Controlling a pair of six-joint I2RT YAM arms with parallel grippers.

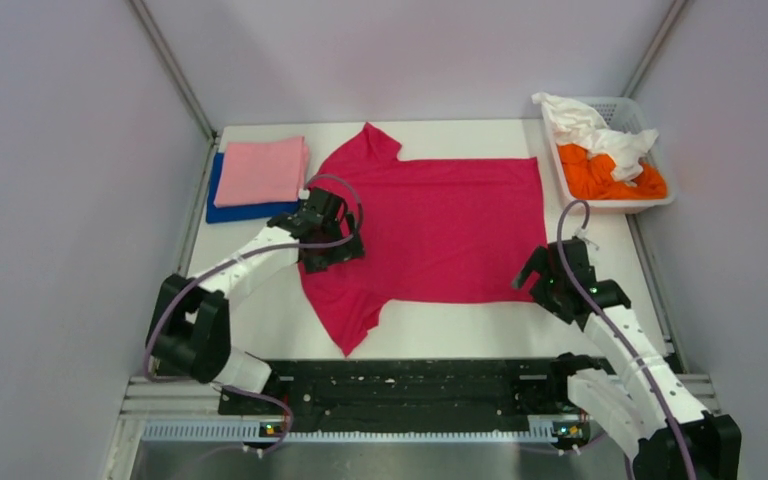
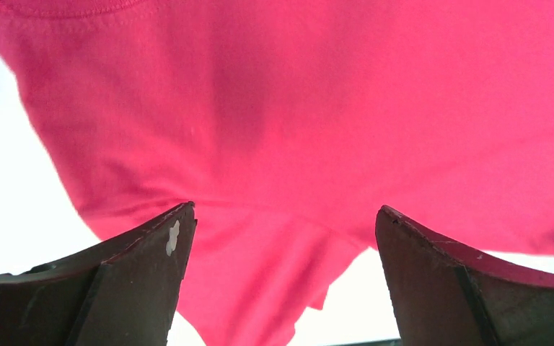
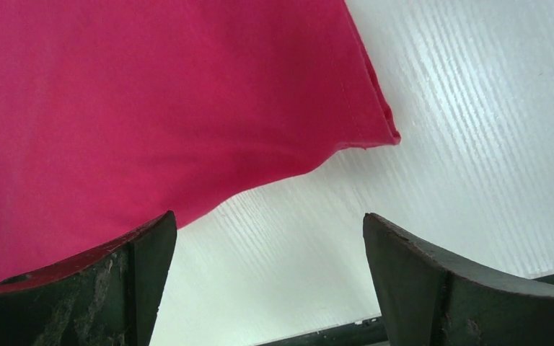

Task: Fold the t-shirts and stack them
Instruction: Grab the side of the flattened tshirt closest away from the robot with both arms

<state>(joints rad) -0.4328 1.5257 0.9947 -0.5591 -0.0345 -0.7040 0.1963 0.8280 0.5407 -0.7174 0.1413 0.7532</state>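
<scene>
**White tabletop (image 1: 460, 330), red shirt (image 1: 440, 225) spread flat**

Grey walls (image 1: 60, 200) stand around the tabletop. The red shirt lies flat in the middle, sleeves at the left end and hem to the right. The left end effector (image 1: 332, 240) hangs open over the sleeve end and holds nothing. The right end effector (image 1: 550, 275) is open too, at the near hem corner. At far left, a folded pink shirt (image 1: 260, 170) lies on a folded blue shirt (image 1: 225, 210). An orange shirt (image 1: 600, 178) and a white shirt (image 1: 590, 130) sit crumpled in the basket (image 1: 615, 103).
</scene>
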